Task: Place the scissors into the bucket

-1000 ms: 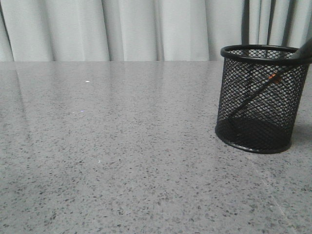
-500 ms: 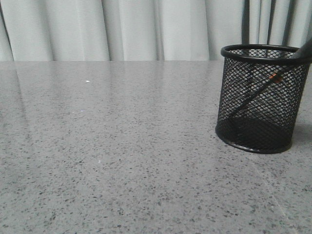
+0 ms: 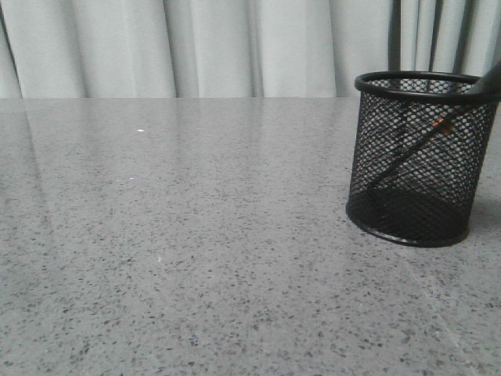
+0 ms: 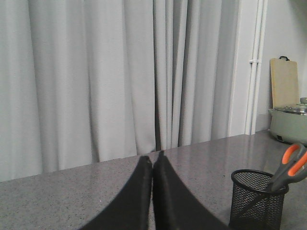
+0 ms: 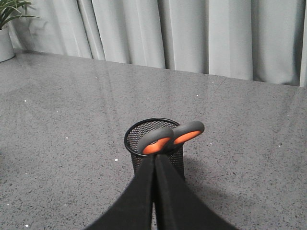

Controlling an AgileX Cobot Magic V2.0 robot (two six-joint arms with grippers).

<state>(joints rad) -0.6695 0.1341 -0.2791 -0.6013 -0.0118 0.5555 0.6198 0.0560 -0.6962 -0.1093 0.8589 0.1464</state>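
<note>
The black wire-mesh bucket (image 3: 419, 172) stands upright on the grey table at the right. The scissors (image 3: 443, 125) lean inside it, blades down toward the base, with a handle sticking out over the right rim. In the left wrist view the bucket (image 4: 256, 201) shows the grey and orange scissors handles (image 4: 290, 165) above its rim. In the right wrist view the handles (image 5: 172, 136) stick out of the bucket (image 5: 144, 130). My left gripper (image 4: 152, 160) is shut and empty, away from the bucket. My right gripper (image 5: 154, 157) is shut and empty. Neither arm shows in the front view.
Grey curtains hang behind the speckled grey table (image 3: 196, 235). A pale green pot (image 4: 288, 122) and a wooden cutting board (image 4: 284, 88) stand beyond the bucket in the left wrist view. A potted plant (image 5: 5, 38) stands at a far corner in the right wrist view.
</note>
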